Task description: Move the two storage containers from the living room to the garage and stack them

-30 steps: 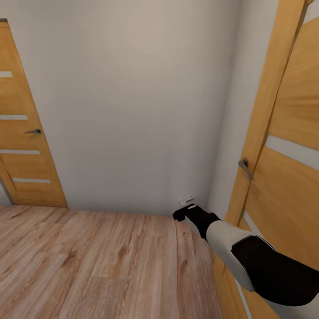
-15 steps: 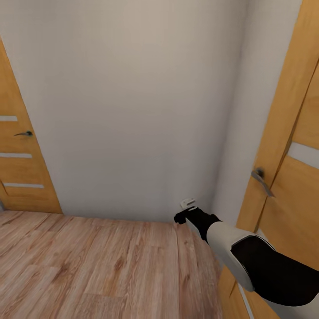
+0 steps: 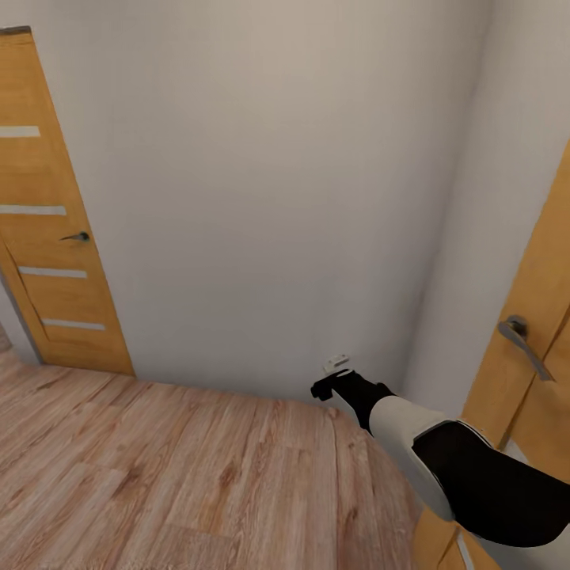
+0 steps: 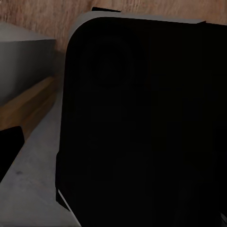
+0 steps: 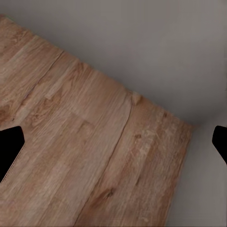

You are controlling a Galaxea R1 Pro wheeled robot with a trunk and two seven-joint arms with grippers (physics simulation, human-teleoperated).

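The two storage containers are out of view. I face a corner of pale walls (image 3: 261,198) over light wood planks (image 3: 158,475). My right arm reaches forward at the lower right, and its black right gripper (image 3: 323,387) hangs low near the wall's foot, above the planks. In the right wrist view the right gripper (image 5: 116,146) is open, its dark fingertips (image 5: 9,151) far apart with bare planks between them. In the left wrist view the left gripper (image 4: 113,146) hangs against my own dark body (image 4: 142,118), with one fingertip (image 4: 9,146) out at the picture's edge.
A closed wooden door (image 3: 47,237) with pale stripes and a lever handle (image 3: 77,236) stands at the left. Another wooden door (image 3: 538,332) with a metal handle (image 3: 522,332) stands close beside my right arm. The wall corner lies ahead to the right.
The whole view has shifted, so the camera has moved: the left door shows more and the right door sits further right. My right arm keeps its pose.
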